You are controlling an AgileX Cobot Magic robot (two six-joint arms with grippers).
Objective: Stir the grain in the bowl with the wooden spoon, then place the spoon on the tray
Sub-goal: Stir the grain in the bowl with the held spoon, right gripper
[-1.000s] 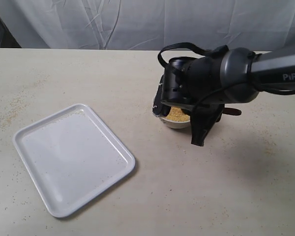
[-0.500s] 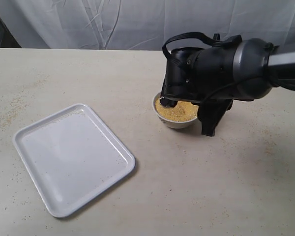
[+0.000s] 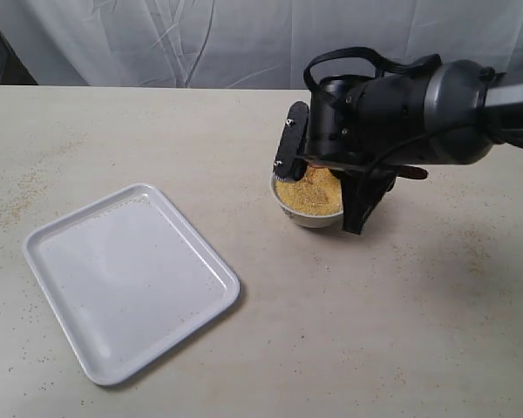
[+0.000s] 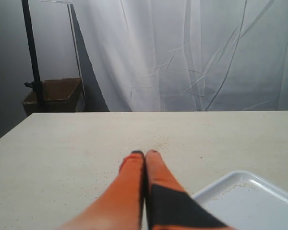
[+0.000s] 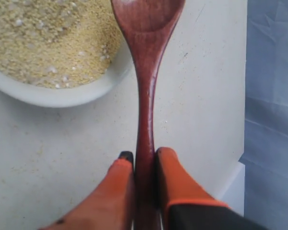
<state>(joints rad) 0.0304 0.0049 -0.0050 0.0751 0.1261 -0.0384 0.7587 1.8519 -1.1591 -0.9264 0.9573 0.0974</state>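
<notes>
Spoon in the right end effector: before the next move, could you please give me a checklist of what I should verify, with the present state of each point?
1. Grip on the spoon: ok. The right end effector clamps the handle from both sides.
2. Spoon head in the grain: cannot tell. The right wrist view cuts the head off at the bowl rim, and the arm hides it in the exterior view.
3. Grain inside the bowl: ok, though stray grains lie on the table.
4. Room on the tray: ok, only a few specks on it.
5. Left end effector out of the way: ok. It is shut on nothing and is not in the exterior view.
</notes>
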